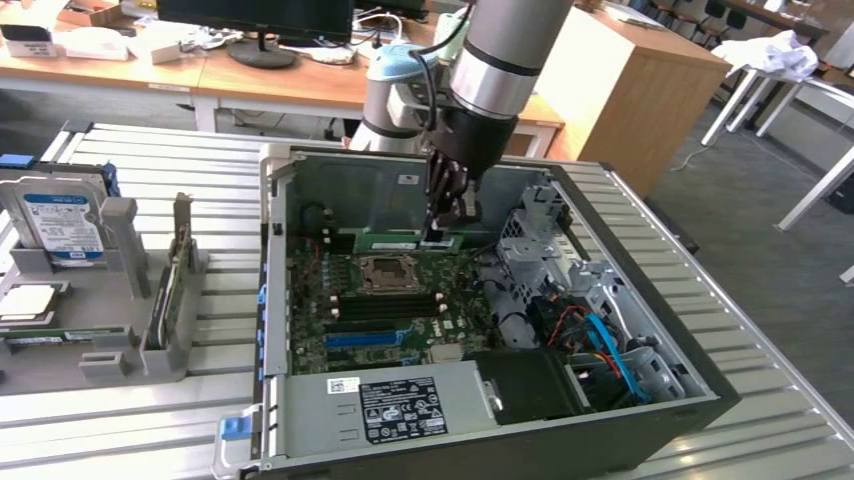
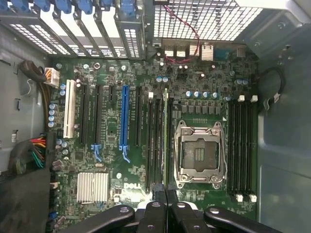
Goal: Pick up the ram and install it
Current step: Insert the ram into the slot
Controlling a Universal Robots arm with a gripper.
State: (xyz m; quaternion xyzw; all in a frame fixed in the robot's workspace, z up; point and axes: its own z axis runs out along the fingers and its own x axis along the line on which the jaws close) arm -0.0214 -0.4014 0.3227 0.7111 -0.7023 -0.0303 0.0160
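Your gripper (image 1: 450,230) down inside the case (image 1: 387,190), fingers (image 2: 156,209) closed tight, apparently pinching one end of the ram (image 2: 165,136), ram on edge running straight out from the fingertips, over a slot just beside the CPU socket (image 2: 200,151), seating unclear.

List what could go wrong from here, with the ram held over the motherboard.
1. The gripper grips the ram near one end, so pushing down may tilt it and seat only that end.
2. The ram hangs edge-on over closely spaced black slots. A small offset could land it on a slot wall or in the neighbouring slot.
3. The CPU socket lies right beside the ram, so a slip could strike it.
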